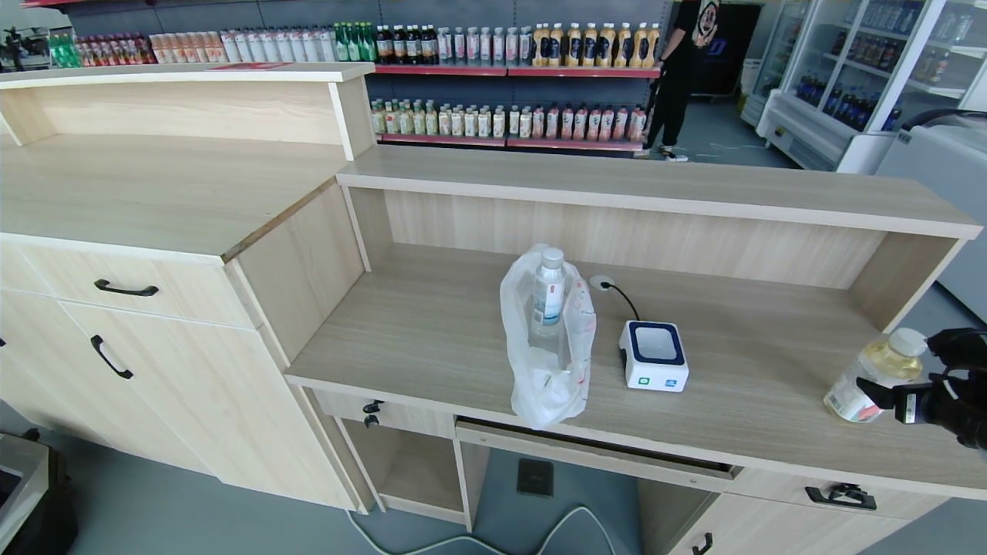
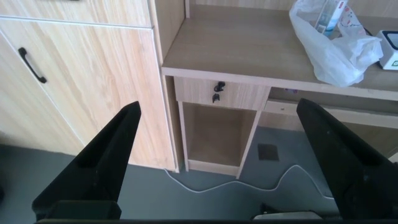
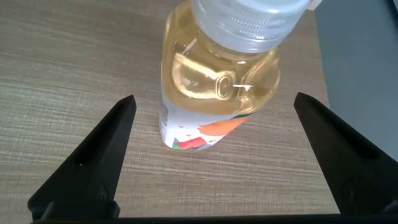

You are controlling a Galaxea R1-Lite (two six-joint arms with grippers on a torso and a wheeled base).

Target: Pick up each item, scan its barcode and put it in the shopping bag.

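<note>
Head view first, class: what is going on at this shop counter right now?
The robot is partway through bagging items. Its right gripper is at the yellow drink bottle standing near the right end of the counter, fingers open either side of it, not yet gripping. The white shopping bag stands mid-counter with a clear water bottle already inside, beside the barcode scanner. The left gripper hangs open above counter level, over the floor, holding nothing.

This is a small shop, seen from behind its wooden checkout counter [image 1: 432,331]. Red-edged shelves [image 1: 509,71] along the back wall carry long rows of bottled drinks [image 1: 594,45], and glass-door fridges [image 1: 840,77] stand on the right. On the counter sit a barcode scanner [image 1: 653,354] and a plastic shopping bag [image 1: 540,385].
</note>
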